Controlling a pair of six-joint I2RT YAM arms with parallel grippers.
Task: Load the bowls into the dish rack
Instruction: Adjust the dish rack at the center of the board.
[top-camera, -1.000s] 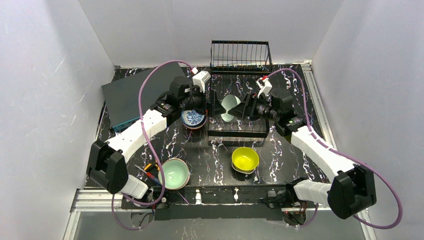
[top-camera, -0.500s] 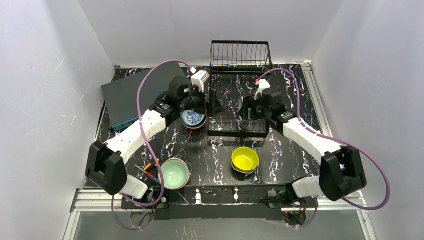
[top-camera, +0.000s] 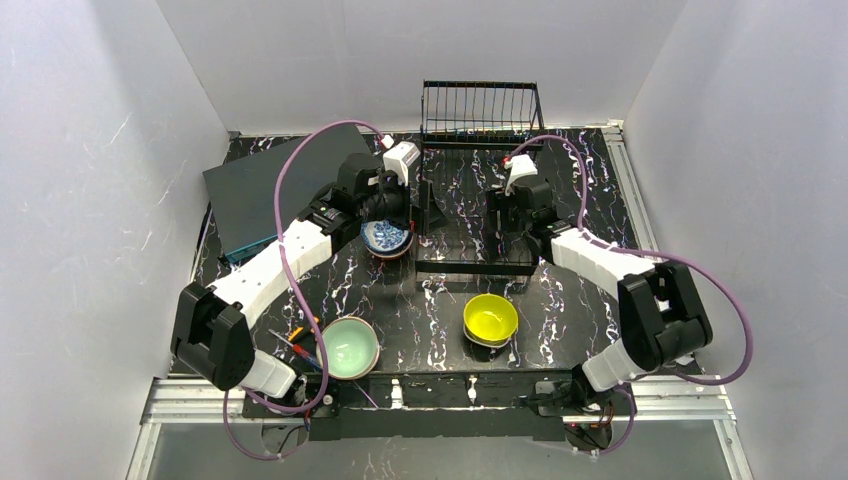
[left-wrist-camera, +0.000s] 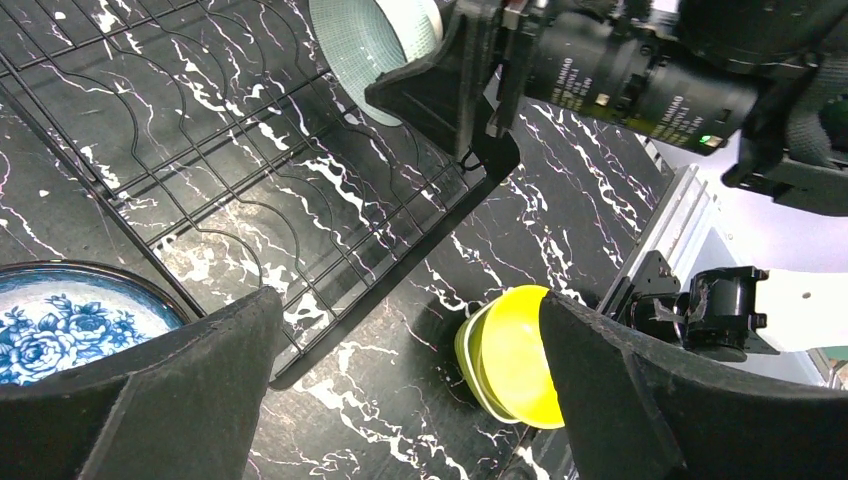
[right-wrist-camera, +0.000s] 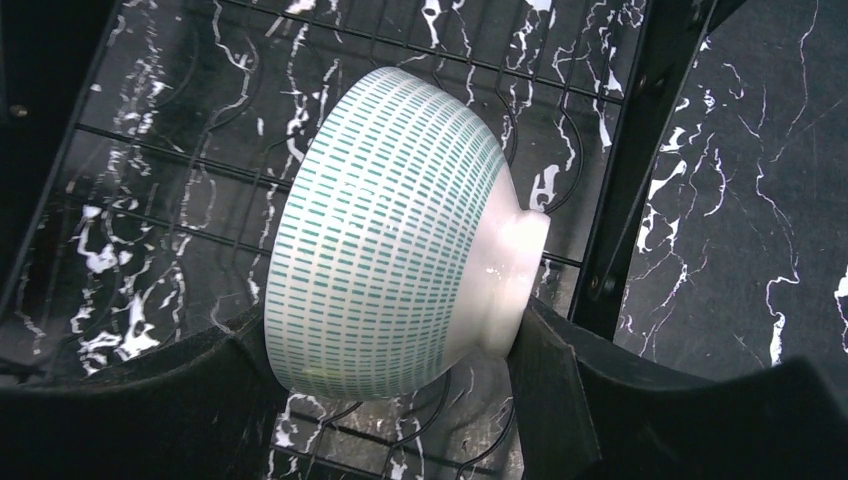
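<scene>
Right claw with green-dashed bowl now farther right over dish rack

Plain white walls enclose a black, white-veined marble-pattern worktop, evenly lit, with a silver metal rail along its near edge.

The right arm is folding in toward the middle of the table, its elbow swinging away from the right edge and up closer to the dish rack. The wrist is turning as it goes, so the mint-green bowl, which was showing plainly from above a second ago, is now slipping out of sight under the right gripper in the top view, tipped on its side over the rack's wires.
</scene>
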